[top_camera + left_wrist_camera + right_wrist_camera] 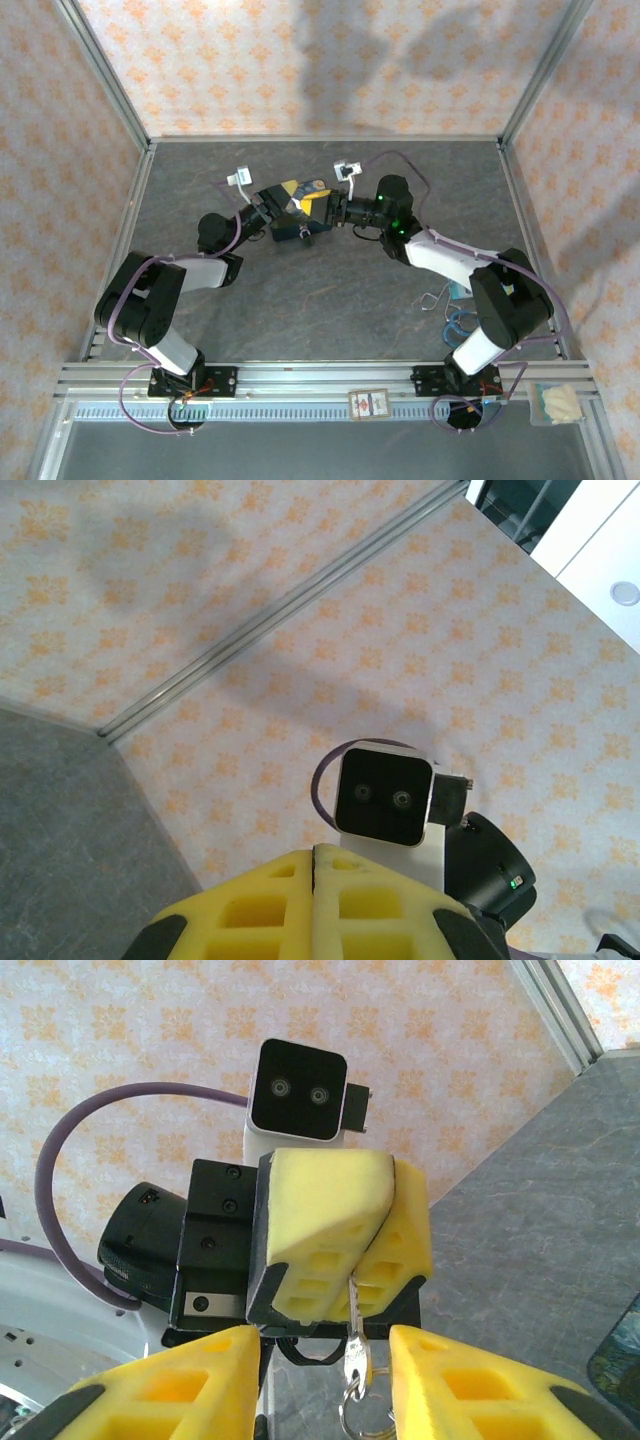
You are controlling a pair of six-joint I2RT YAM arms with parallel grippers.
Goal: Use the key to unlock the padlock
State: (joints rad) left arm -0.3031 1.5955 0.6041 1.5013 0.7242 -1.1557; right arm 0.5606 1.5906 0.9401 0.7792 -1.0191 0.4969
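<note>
The left gripper (345, 1260) has its yellow foam fingers (330, 1210) pressed flat together. Pinched in their seam is a thin silvery-grey metal key (352, 1310), at least I take it for the key. Its long axis runs straight along that seam and comes out toward the right gripper (325, 1345). At its free end sits a slightly thicker silvery lump with a small wire ring (358, 1415) hanging from it. Whether that lump is the key's head or the tiny padlock itself is too small to tell, so I cannot place the padlock.

The right gripper's jaws stand part open. Its two yellow fingers lie either side of the key's free end without touching it (the gap looks narrower on the side of its right-hand finger). The coming move turns on this. The sliver lies between the right jaws, and both arms are about equally near it, nose to nose. A straight pinch would meet the sliver's flat sides only if the jaws line up squarely with it.

From above, the two grippers meet over the middle of the dark grey stone-patterned table (330, 300), toward its far edge. They are just beside a blue-and-yellow painted rectangular box (300, 230). The side rails and far corners are well apart from them, so there is open room to draw back. The box close underneath is the one thing to knock.
</note>
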